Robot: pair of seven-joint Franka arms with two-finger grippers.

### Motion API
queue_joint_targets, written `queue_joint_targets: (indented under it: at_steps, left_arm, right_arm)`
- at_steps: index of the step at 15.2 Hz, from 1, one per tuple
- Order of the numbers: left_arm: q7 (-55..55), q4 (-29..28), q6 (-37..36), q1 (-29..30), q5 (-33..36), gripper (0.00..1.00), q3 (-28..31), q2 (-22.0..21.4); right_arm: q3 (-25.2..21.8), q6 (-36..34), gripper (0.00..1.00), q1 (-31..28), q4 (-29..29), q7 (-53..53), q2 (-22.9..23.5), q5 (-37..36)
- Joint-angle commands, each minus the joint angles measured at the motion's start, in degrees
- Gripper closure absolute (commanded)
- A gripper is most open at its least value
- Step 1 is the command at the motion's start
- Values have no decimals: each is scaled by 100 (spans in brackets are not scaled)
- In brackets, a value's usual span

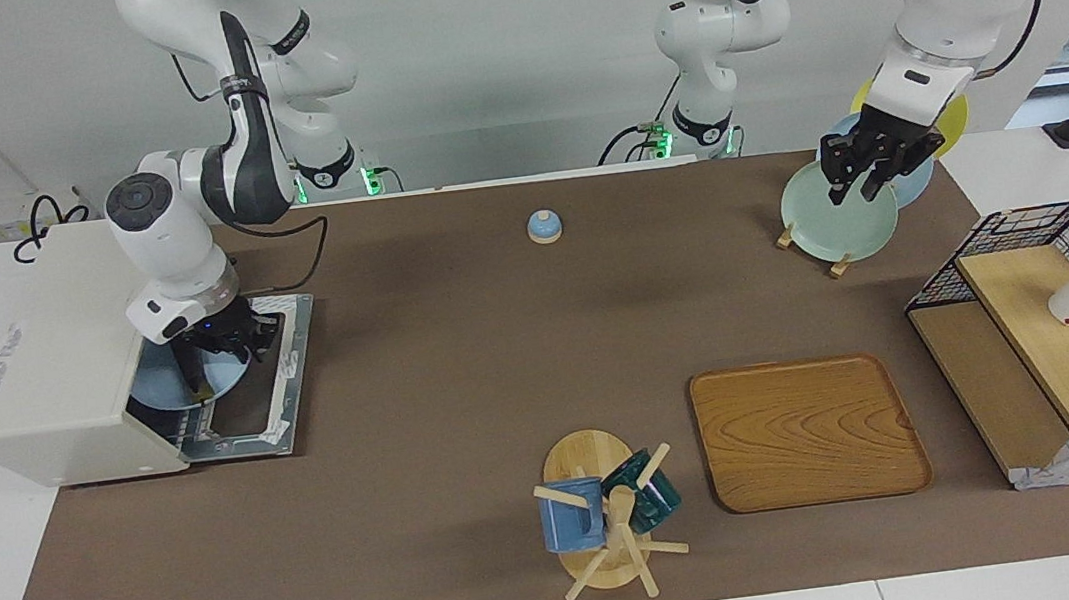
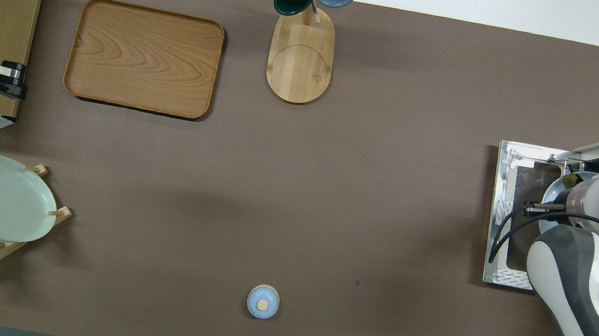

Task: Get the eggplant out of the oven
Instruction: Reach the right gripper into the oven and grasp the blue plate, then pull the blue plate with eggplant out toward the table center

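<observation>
Right gripper [image 1: 204, 361] is down at the mouth of the oven [image 1: 50, 375], just above the dropped door [image 1: 290, 348], with its fingers closed up narrow right at the eggplant [image 1: 194, 377]. It's sitting on top of it, so whether it actually has a pinch on it can't be told.

Eggplant is lying on a blue plate [image 1: 157, 391] that sits in the oven opening. Only a skinny dark strip of it shows from the facing view, since the gripper and wrist cover most of it. Its long axis runs along the oven's front, so one end is nearer the robots and the other farther. The greenish end points away from the robots, and a bit of it peeks out at the plate's rim in the overhead view too. It looks flat on the plate, not tipped up.

Left gripper [image 1: 858, 180] hangs in the air at the left arm's end of the table, on the wooden shelf's side of the green plate [image 1: 833, 224] standing in the plate rack [image 1: 785, 237]. Its fingertips are still a little apart with nothing between them.
</observation>
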Motion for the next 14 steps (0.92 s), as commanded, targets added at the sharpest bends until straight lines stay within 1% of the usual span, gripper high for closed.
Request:
queue_joint_targets:
  at_steps: [1, 3, 5, 6, 7, 10, 11, 12, 14]
  left_arm:
    - [50, -111, 22, 63, -90, 100, -24, -99]
    - [50, -102, 13, 55, -99, 100, -24, -99]
    - [59, -102, 13, 55, -99, 100, -24, -99]
    - [68, -111, 22, 55, -99, 86, -24, -99]
    - [85, -111, 30, 46, -90, 1, -24, -99]
    - [208, -111, 22, 55, -90, 0, -24, -99]
    - [200, -111, 30, 63, -90, 0, -24, -99]
    - [199, -111, 39, 63, -90, 0, -24, -99]
    - [199, -111, 39, 63, -90, 0, -24, -99]
  right_arm:
    - [45, -375, 100, 230, 213, -115, -15, -312]
    - [45, -955, 100, 616, 687, -28, 108, -321]
    - [45, -1448, 100, 1142, 1074, 480, 187, -355]
    - [45, -1606, 100, 1432, 1180, 779, 196, -486]
    - [45, -1695, 100, 1722, 1234, 1095, 196, -635]
    - [71, -1775, 100, 2408, 1427, 1791, 266, -646]
    - [71, -1801, 100, 2663, 1567, 1949, 345, -602]
    - [71, -1897, 100, 2909, 1751, 2334, 502, -584]
    - [80, -1924, 100, 3244, 1981, 2951, 644, -549]
